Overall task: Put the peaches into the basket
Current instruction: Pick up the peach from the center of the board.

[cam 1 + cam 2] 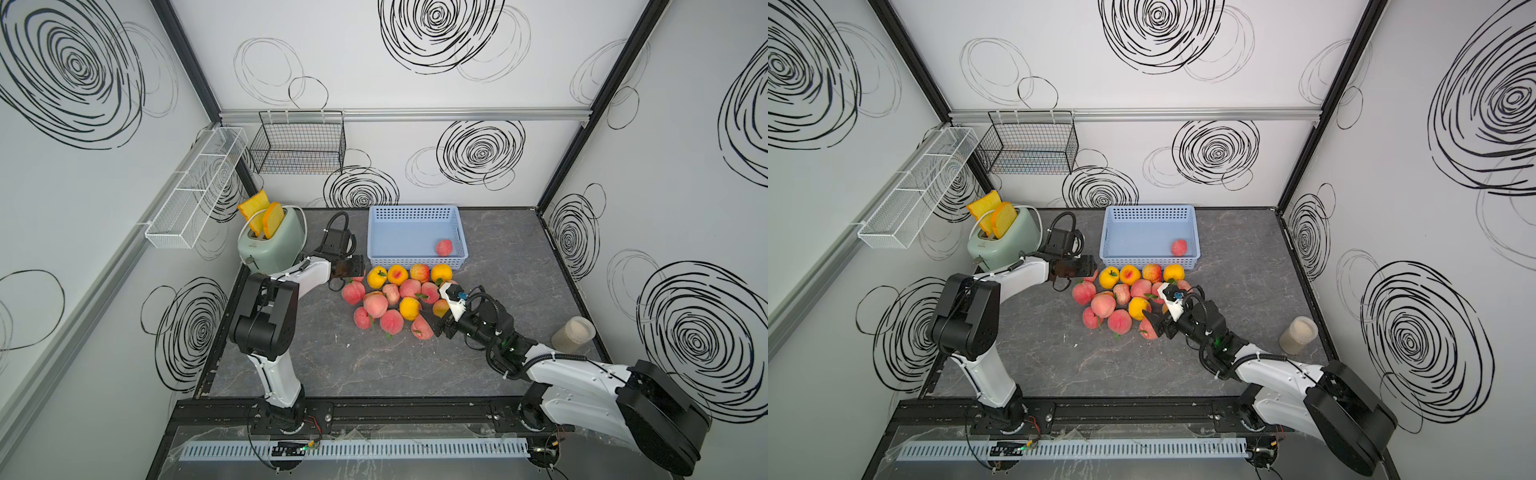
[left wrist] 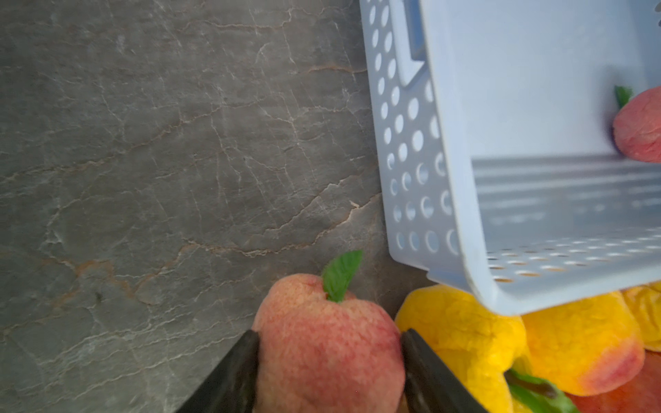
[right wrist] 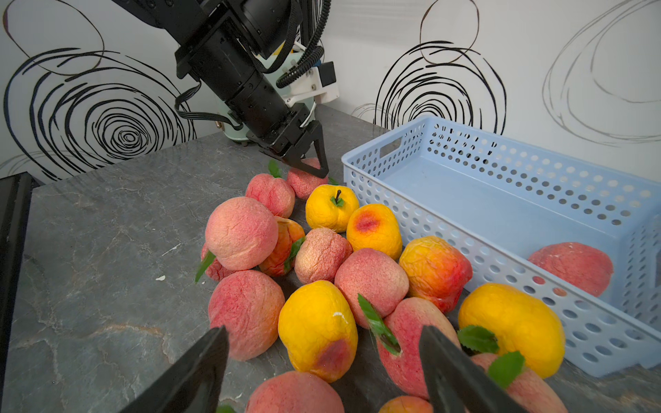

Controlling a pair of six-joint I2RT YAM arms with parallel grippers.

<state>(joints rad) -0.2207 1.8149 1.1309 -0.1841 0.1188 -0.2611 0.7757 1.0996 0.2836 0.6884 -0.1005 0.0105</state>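
grey marbled tabletop (image 1: 332, 365), walled by white panels (image 1: 415, 91) with black swirls, carries the peach pile (image 1: 409, 289) against the near wall of the blue basket (image 1: 415, 212), one peach (image 1: 444, 247) already inside. left gripper (image 2: 329, 336) is clamped across the flanks of a pink peach (image 2: 322, 314) at the basket corner; right gripper (image 3: 323, 339) hangs spread wide over the pile, holding nothing. peaches appear light, soft and matte, unlikely to slip: grip across the widest girth, clear of the leaf (image 2: 341, 275).

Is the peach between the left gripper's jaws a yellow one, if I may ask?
No, in the left wrist view the jaws of the left gripper press on a pink peach.
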